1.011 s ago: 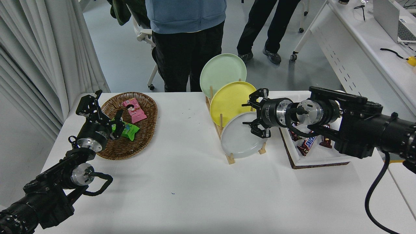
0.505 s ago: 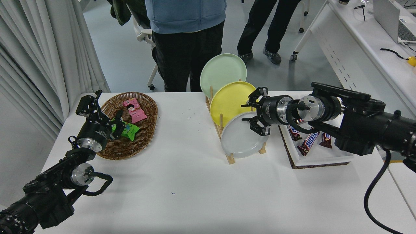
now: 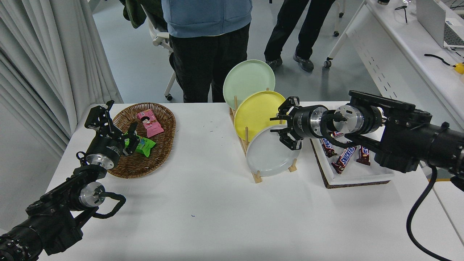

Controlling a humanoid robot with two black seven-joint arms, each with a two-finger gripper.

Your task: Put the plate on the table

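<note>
Two black arms [image 3: 409,141] with silver wrist rings and looping black cables

White table [image 3: 217,217] as I see it from the head camera. Lying directly on its surface are three items. Near the far left corner I see an oval wicker basket [image 3: 165,145]. At the centre, toward the far edge, I see a wooden dish rack [image 3: 253,174] standing upright. Just to the right of the rack I see a white tray with a dark edge [image 3: 359,177], near the table's right side. The rack and the basket are well apart.
</note>
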